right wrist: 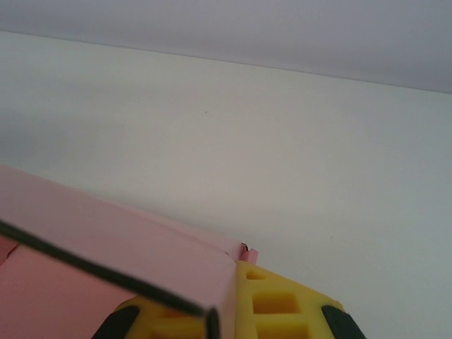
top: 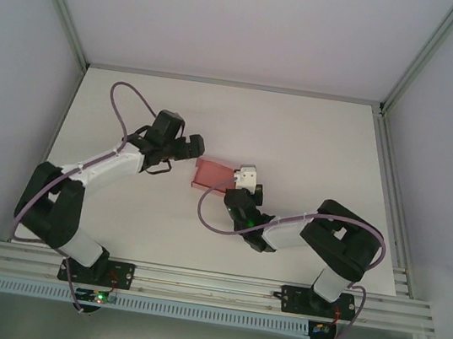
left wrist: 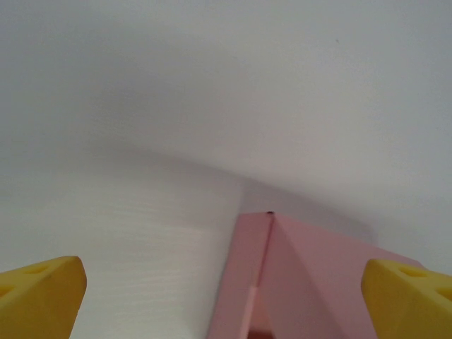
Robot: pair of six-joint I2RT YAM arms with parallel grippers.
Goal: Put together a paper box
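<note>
The danger here is that the box point(top: 211, 173) slips or gets crushed. Only the right gripper point(top: 235, 184) holds it, closed on one thin edge of the card. A push from the other side could therefore turn the box in this pinch or bend a wall. If the left gripper point(top: 193, 147) closes beside the fold instead of on it, it may flatten the card.

The box is near the middle of the table point(top: 316, 140), between the two grippers. In the left wrist view a folded corner of it stands between the jaws of the left gripper. These jaws are wide open and seem to touch nothing.
</note>
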